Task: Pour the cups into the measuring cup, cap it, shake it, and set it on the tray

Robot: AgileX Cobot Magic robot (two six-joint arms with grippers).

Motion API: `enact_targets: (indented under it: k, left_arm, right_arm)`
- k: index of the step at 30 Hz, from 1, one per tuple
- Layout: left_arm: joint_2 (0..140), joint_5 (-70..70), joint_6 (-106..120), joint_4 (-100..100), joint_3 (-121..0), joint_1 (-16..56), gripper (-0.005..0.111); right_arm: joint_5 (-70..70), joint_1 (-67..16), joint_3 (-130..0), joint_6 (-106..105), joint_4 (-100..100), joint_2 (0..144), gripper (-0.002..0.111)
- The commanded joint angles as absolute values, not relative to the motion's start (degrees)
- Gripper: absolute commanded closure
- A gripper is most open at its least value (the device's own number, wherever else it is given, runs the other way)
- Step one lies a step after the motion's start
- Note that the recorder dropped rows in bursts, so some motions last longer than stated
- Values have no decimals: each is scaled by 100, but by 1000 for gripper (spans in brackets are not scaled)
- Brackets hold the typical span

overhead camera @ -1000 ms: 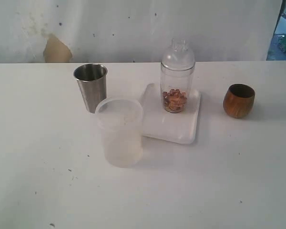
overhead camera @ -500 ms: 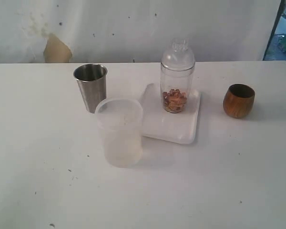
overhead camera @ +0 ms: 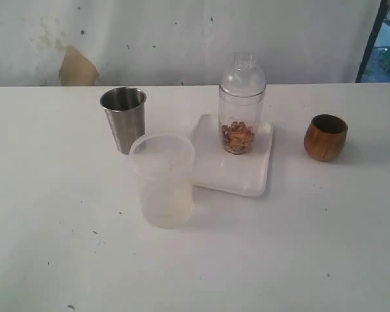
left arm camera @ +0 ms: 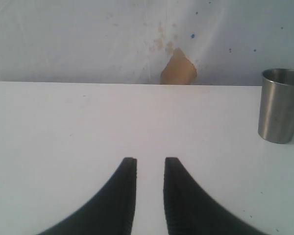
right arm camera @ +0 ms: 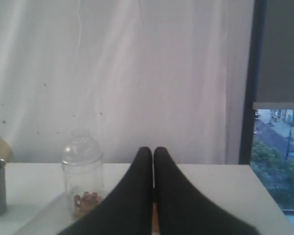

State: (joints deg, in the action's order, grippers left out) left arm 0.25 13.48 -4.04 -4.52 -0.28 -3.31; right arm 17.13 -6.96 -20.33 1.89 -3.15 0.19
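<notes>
Measuring cup point(overhead camera: 242, 107) unmoved, capped, on tray point(overhead camera: 231, 174)

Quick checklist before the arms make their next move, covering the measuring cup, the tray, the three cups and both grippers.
1. Measuring cup upright on the tray: ok.
2. Cap seated on the measuring cup: ok.
3. Brown pieces inside the measuring cup: ok.
4. Steel tumbler, frosted cup and wooden cup upright: ok.
5. All three cups fully emptied: cannot tell.
6. Left gripper slightly open and empty, right gripper shut and empty: ok.
</notes>
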Motion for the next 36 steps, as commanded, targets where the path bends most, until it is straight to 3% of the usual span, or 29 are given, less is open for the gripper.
enact_targets:
  k: [1, 13, 22, 36]
  left_arm:
    - [0, 1329, -398, -392, 0, -328, 86]
    - [0, 1329, -398, -392, 0, -328, 86]
    - [0, 1329, -398, -392, 0, -328, 86]
    - [0, 1329, -398, -392, 0, -328, 86]
  right_arm:
    - [1263, -299, -1560, -417, -346, 0, 107]
    - [139, 589, 0, -755, -333, 0, 107]
    - [1836, 645, 0, -541, -326, 0, 107]
    - [2011, 645, 0, -63, -298, 0, 107]
